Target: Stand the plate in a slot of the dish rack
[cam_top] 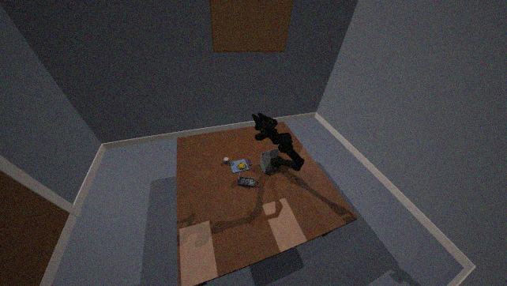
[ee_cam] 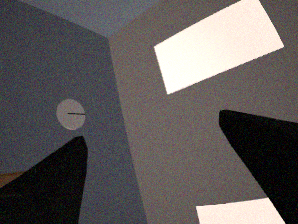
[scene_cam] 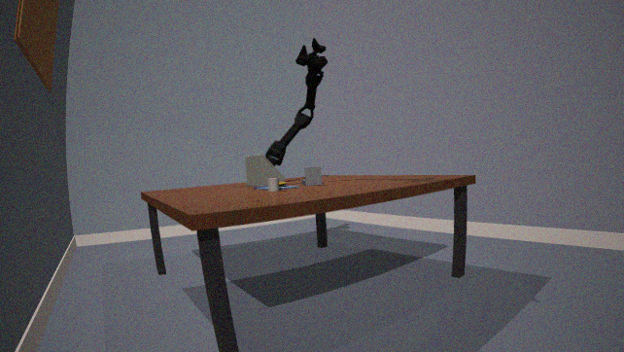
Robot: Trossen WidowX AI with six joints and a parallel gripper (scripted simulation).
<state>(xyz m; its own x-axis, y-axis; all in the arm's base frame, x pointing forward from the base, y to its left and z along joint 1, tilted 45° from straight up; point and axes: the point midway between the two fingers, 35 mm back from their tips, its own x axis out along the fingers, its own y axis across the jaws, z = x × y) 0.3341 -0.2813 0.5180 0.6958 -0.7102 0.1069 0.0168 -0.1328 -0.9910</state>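
claw point(scene_cam: 311, 50) spread wide and empty, raised high above the table point(scene_cam: 340, 194), pointing toward the ceiling

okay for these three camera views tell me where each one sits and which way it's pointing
Top: high overhead, looking down at the table; whole arm shows.
Exterior: low at room level, facing the table's side; arm rises with the open, empty gripper up high.
Wrist: on the arm's end, aimed up at the ceiling; only two dark fingers show.
Top and exterior share the table, arm and small white cup.
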